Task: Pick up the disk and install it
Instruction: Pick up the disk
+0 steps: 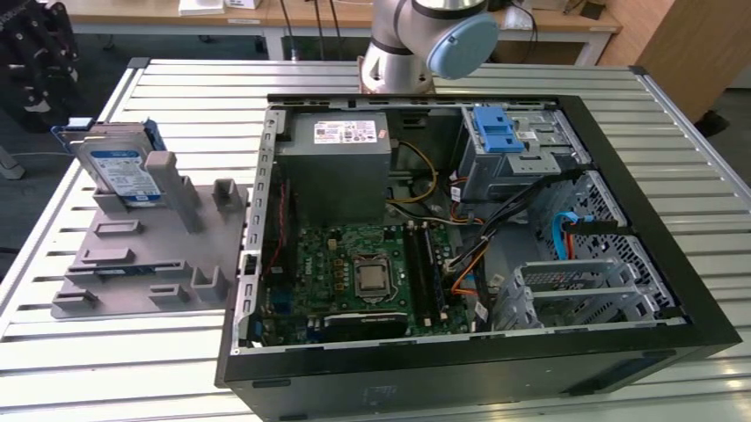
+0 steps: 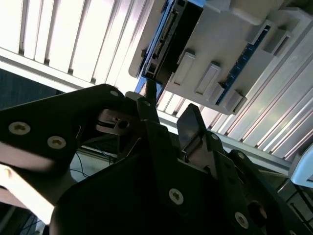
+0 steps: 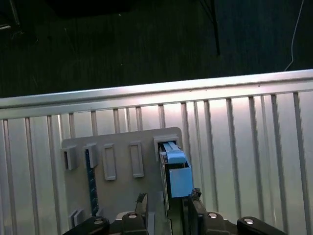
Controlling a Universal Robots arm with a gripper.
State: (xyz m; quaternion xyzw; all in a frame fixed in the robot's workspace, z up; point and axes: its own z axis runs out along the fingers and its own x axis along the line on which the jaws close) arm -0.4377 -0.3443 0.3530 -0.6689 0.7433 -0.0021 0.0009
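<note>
A slatted metal table [image 1: 176,79] carries everything. Most of it is taken up by an open black computer case [image 1: 470,374] lying on its side, reaching from the near edge almost to the far edge. Inside, a grey power-supply box [image 1: 340,167] and a metal drive cage [image 1: 522,154] with a blue latch [image 1: 502,134] sit at the far end. The robot arm [image 1: 428,40] rises from the table's far edge, just behind the case.

Beside the case, toward the exterior view's left, a grey slotted holder [image 1: 129,264] lies flat on the table. The disk [image 1: 123,171] stands on edge in a slot at the holder's far corner, its blue-and-white label facing the near edge.

In both wrist views the gripper [image 3: 168,195] [image 2: 168,95] hangs above that end of the holder. Its black fingers [image 3: 142,200] are spread apart and hold nothing, and the disk's blue rail [image 3: 177,169] lines up with the gap between them.
</note>
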